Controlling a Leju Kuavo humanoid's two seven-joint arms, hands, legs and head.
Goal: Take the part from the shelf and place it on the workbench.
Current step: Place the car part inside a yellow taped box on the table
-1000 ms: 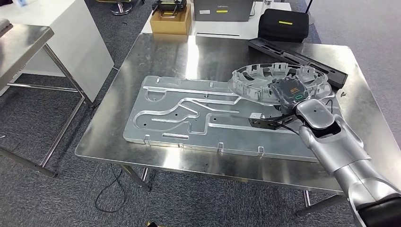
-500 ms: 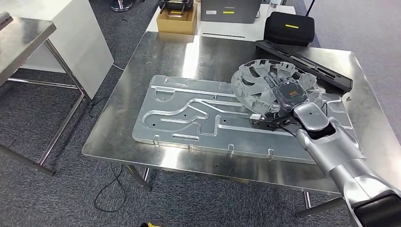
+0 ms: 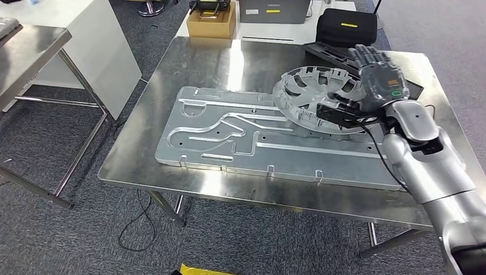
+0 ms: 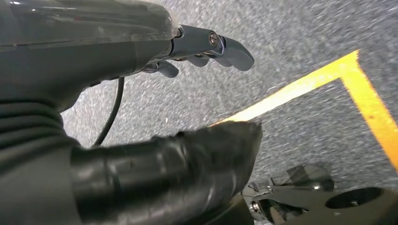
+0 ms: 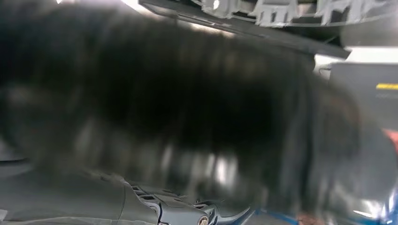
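The part, a round silver ring with ribs and spokes [image 3: 312, 94], lies on the steel workbench [image 3: 206, 69], its near edge resting on a large flat grooved metal plate [image 3: 229, 132]. My right hand [image 3: 378, 77] hovers over the ring's far right side with its fingers stretched out and nothing in it; the hand and wrist hide that side of the ring. In the right wrist view, which is heavily blurred, the ring's ribs [image 5: 281, 9] show. My left hand [image 4: 187, 93] hangs over grey carpet, fingers [image 4: 211, 44] apart from the thumb, holding nothing.
A long black rail [image 3: 329, 54] lies at the workbench's back right. Behind the bench stand a black case [image 3: 344, 26], a cardboard box [image 3: 209, 23] and a grey box [image 3: 272, 8]. Another steel table [image 3: 28, 46] and a white cabinet [image 3: 86, 40] stand at the left. Yellow tape [image 4: 291, 89] marks the floor.
My right hand let go of the ring's rim and rose toward the far right with its fingers spread. The ring went from tilted to lying flatter. The camera also shifted slightly.
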